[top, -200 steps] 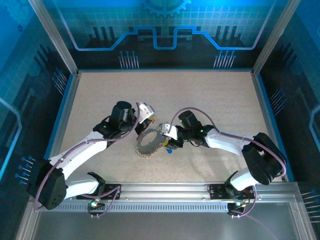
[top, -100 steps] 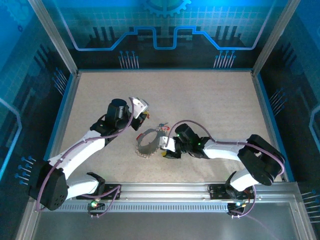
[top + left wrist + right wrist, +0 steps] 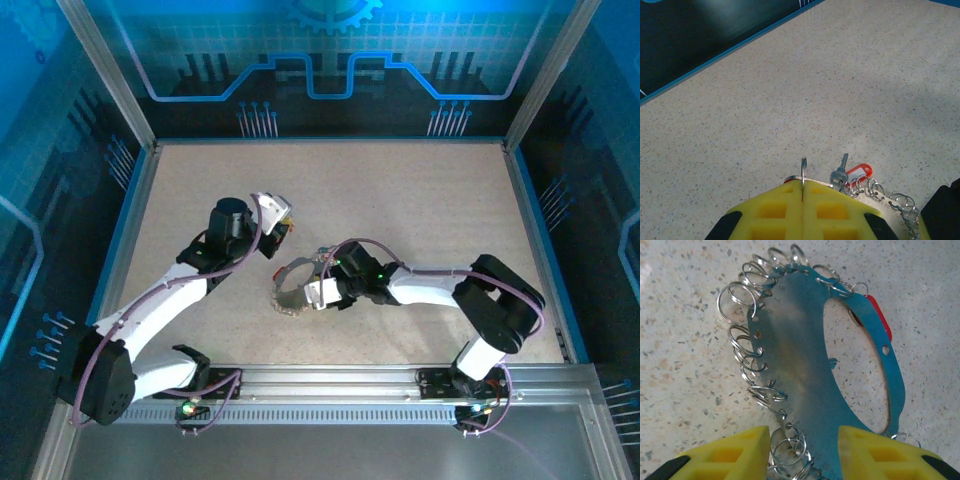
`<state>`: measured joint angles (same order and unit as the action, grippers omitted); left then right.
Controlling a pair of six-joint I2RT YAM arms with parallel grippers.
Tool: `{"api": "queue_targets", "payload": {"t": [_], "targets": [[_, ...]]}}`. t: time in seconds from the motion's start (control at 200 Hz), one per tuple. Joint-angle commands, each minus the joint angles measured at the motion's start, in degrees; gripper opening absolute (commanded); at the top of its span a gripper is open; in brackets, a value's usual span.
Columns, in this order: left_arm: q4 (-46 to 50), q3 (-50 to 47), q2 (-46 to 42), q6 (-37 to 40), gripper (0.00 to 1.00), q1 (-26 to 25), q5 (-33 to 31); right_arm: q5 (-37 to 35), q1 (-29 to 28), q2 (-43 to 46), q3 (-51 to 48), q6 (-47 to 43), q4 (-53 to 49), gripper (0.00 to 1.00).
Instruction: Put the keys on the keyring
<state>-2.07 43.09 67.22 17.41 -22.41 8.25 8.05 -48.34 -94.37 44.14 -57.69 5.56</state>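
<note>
The keyring (image 3: 805, 370) is a flat grey crescent plate with a big hole, lying on the table, with several small split rings (image 3: 740, 302) along its rim. It also lies mid-table in the top view, keyring (image 3: 290, 282). My right gripper (image 3: 804, 432) is open, its yellow fingers (image 3: 735, 452) astride the plate's wide end from above; from the top, right gripper (image 3: 318, 292). A red key tag (image 3: 877, 315) hangs at the far rim. My left gripper (image 3: 803, 182) is shut on a small split ring (image 3: 803, 167). Beyond it lie a silvery key (image 3: 840, 172) and a red tag (image 3: 860, 171).
The table (image 3: 420, 200) is speckled beige with a blue rim and dark walls behind. The left gripper (image 3: 284, 220) sits up and left of the keyring. The right arm (image 3: 440, 285) stretches across the table's right half.
The right gripper has slid left and now sits over the keyring. The left gripper has drawn back up and left, away from the ring, still shut.
</note>
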Motion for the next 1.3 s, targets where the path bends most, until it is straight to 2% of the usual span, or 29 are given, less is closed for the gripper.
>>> {"api": "queue_targets", "payload": {"t": [0.0, 0.17, 0.23, 0.37, 0.465, 0.77, 1.056, 1.296], "targets": [[-1.8, -0.9, -1.5, -0.8, 0.00, 0.8, -1.0, 1.0, -1.0, -2.4, 3.7, -5.7, -5.8, 0.41], [-1.5, -0.7, -2.3, -0.6, 0.00, 0.9, -0.4, 1.6, -1.1, -5.4, 5.7, -8.0, -9.4, 0.39], [-1.9, -1.2, -2.7, -0.5, 0.00, 0.9, -0.7, 1.6, -1.1, -6.3, 7.8, -8.6, -12.9, 0.32], [-1.7, -1.0, -2.6, -0.3, 0.00, 0.9, -0.5, 2.7, -1.0, -8.0, 9.4, -9.6, -15.7, 0.30], [-1.8, -1.1, -2.7, -0.2, 0.00, 0.9, -0.7, 3.4, -1.1, -8.4, 10.3, -9.6, -17.2, 0.25], [-1.6, -1.0, -2.7, 0.4, 0.00, 1.1, -0.7, 5.5, -0.8, -7.1, 7.9, -9.0, -12.5, 0.16], [-1.4, -0.8, -3.1, 0.9, 0.00, 1.1, -0.7, 6.7, -0.6, -5.9, 6.7, -8.2, -10.2, 0.03], [-1.3, -1.0, -3.5, 1.7, 0.00, 1.2, -0.6, 9.5, -0.7, -6.3, 7.4, -8.9, -13.6, 0.05]]}}
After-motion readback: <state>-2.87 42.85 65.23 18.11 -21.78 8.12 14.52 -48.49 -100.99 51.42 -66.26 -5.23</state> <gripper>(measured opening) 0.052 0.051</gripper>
